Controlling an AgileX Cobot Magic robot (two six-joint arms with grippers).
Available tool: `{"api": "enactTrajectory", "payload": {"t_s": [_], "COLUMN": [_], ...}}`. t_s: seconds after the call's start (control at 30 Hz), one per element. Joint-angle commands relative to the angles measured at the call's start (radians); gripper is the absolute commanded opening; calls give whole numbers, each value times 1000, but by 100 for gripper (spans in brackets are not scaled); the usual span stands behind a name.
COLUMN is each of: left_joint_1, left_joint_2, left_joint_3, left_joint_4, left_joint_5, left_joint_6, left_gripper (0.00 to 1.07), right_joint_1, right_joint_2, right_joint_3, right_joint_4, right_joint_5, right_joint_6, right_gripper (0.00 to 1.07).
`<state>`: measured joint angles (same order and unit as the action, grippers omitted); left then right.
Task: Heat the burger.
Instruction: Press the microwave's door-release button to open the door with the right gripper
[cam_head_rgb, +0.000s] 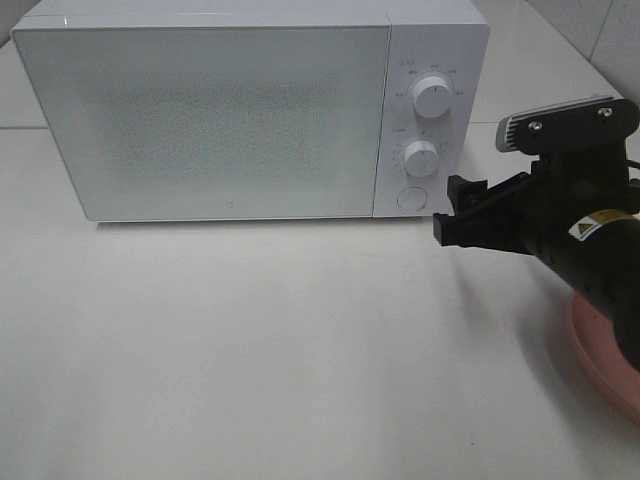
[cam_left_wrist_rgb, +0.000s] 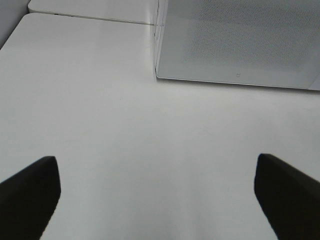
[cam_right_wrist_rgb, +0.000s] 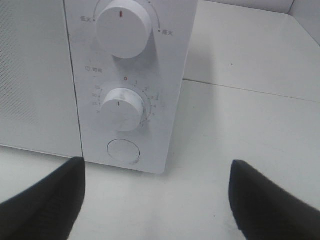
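The burger is hidden from all views. A white microwave (cam_head_rgb: 230, 120) stands at the back of the table with its door shut. My right gripper (cam_head_rgb: 460, 212) hovers just in front of the control panel, near the round button (cam_head_rgb: 411, 197) below the two knobs. In the right wrist view the right gripper (cam_right_wrist_rgb: 157, 200) is open and empty, and the round button (cam_right_wrist_rgb: 123, 150) lies ahead of it. My left gripper (cam_left_wrist_rgb: 157, 200) is open and empty above bare table, short of the microwave (cam_left_wrist_rgb: 240, 45).
The rim of a pink plate (cam_head_rgb: 595, 355) shows under the right arm at the right edge. The upper knob (cam_head_rgb: 432, 97) and lower knob (cam_head_rgb: 421, 158) sit on the panel. A white table (cam_head_rgb: 250, 340) spreads in front of the microwave.
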<state>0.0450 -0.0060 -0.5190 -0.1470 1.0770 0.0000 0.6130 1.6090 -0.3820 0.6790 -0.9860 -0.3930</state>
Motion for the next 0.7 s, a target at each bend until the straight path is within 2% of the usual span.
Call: {"api": "enactTrajectory", "payload": {"t_s": [0.03, 0.1, 0.2, 0.5, 0.7], "left_joint_1": [-3, -3, -3, -3, -3], "left_joint_2": [-15, -15, -15, -15, -15], "left_joint_3": [2, 2, 2, 2, 2], "left_joint_4": [0, 0, 0, 1, 1], "left_joint_5": [-8, -8, -8, -8, -8], "left_joint_6": [6, 6, 6, 6, 6], "left_gripper": [98, 98, 98, 98, 98], "right_joint_1": [47, 115, 160, 183, 183], "right_joint_2": [19, 38, 58, 71, 71], "right_joint_3": [-2, -16, -26, -26, -26], "right_joint_4": [72, 172, 228, 227, 226], "right_joint_5": [-55, -82, -96, -93, -92], "right_joint_6": [-15, -16, -17, 45, 281], "right_gripper": [76, 76, 76, 76, 69]}}
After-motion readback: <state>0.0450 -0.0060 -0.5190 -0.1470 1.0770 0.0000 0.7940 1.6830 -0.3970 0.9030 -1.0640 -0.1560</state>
